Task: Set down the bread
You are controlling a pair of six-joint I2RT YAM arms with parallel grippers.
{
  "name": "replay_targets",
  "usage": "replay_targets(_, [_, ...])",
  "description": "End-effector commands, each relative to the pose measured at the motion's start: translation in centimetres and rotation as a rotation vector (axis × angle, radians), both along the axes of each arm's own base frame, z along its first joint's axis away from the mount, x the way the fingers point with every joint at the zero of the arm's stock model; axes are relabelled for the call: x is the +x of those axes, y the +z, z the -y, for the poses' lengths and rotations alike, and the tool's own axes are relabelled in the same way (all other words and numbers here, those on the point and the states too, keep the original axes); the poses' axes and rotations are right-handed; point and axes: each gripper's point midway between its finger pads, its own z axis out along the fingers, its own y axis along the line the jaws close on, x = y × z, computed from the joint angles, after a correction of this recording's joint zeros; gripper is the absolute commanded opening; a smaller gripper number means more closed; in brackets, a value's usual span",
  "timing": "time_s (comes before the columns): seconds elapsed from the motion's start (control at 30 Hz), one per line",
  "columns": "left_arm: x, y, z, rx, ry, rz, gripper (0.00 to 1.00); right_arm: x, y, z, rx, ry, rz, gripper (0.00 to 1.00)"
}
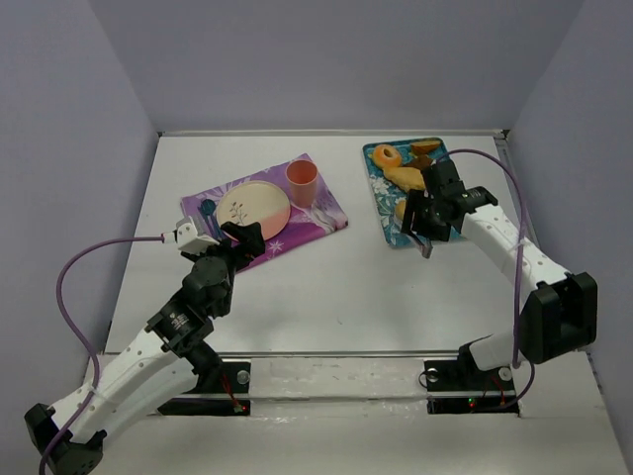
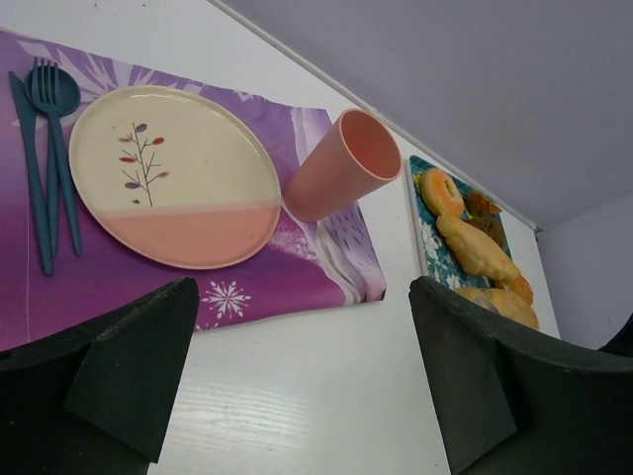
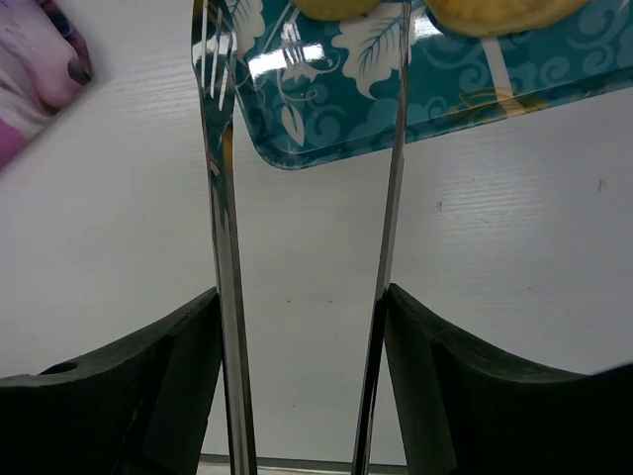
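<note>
Several pieces of bread [image 1: 404, 178] lie on a teal patterned tray [image 1: 379, 193] at the back right. My right gripper [image 1: 427, 220] hovers over the tray's near end, closing on a pair of metal tongs [image 3: 223, 247]. The tongs' two arms stand spread against my fingers. Their tips reach over the tray [image 3: 336, 109] toward two bread pieces [image 3: 504, 12] at the top edge, with nothing between them. My left gripper [image 2: 302, 376] is open and empty above the table, just in front of a cream and pink plate [image 2: 173, 173].
The plate [image 1: 252, 208] sits on a purple placemat [image 1: 316, 223] with a pink cup [image 1: 302, 181] at its right and a blue fork and knife [image 2: 45, 148] at its left. A doughnut [image 1: 386, 155] lies at the tray's far end.
</note>
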Motion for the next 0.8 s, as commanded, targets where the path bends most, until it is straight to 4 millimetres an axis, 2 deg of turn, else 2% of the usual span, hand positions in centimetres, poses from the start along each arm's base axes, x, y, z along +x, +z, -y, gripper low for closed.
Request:
replay_targets(0.0, [0.2,1.0,-0.7,-0.021,0.04,0.029,0.99,2.6,1.3,0.5,-0.014,-0.011,0.066,0.67])
replay_targets(0.17, [0.2,1.1,-0.8,-0.022,0.043,0.03,0.99,3.9,0.5,0.8,-0.018,-0.011,0.06,0.66])
replay_targets(0.33, [0.2,1.2,-0.8,-0.024,0.044,0.033,0.99,5.0,0.2,0.5,-0.02,-0.008,0.075,0.53])
replay_targets(0.37, [0.2,1.2,-0.8,-0.025,0.044,0.033,0.99,5.3,0.4,0.4,-0.016,-0.001,0.084,0.47])
replay_targets(0.43, [0.2,1.2,-0.8,-0.027,0.043,0.034,0.99,5.2,0.5,0.2,-0.008,0.009,0.085,0.43])
replay_targets(0.47, [0.2,1.2,-0.8,-0.028,0.045,0.034,0.99,5.1,0.7,0.0,0.0,0.031,0.09,0.39])
replay_targets(0.53, [0.2,1.2,-0.8,-0.03,0.046,0.033,0.99,5.0,1.3,-0.2,0.007,0.053,0.105,0.37])
replay_targets(0.67, [0.3,1.2,-0.7,-0.035,0.044,0.03,0.99,4.4,3.8,0.0,0.024,0.059,0.176,0.35])
replay_targets(0.77, [0.5,1.2,-0.4,-0.036,0.039,0.023,0.99,3.4,6.4,-1.7,0.105,0.167,0.255,0.35])
